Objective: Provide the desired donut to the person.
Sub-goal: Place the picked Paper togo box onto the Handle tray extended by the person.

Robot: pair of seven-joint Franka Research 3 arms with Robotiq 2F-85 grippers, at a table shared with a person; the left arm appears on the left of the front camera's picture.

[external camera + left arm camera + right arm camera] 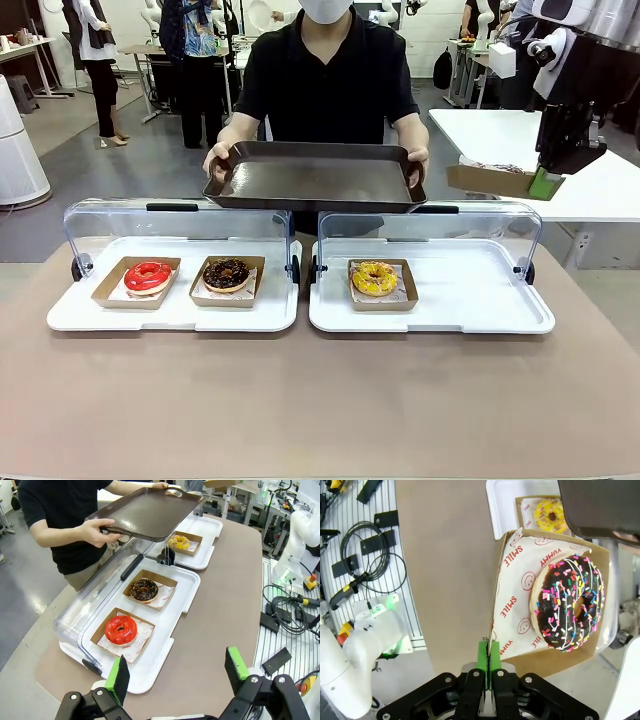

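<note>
Right gripper (489, 652): closed on rim of brown cardboard tray (547, 661) carrying chocolate-iced sprinkled donut (560, 595), aloft beside dark serving tray (315, 180) held by person (325, 85). Likely light; card may flex, icing may smear, so hold by rim and keep level.

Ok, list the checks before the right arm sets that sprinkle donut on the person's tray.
1. Grip: right pincer shut on the edge of the cardboard boat: ok.
2. Load: sprinkle donut seated in the boat: ok.
3. Boat level: cannot tell.
4. Target: the person holds the tray out in both hands: ok.
5. Other arm: left pincer open, holding nothing: ok.
</note>
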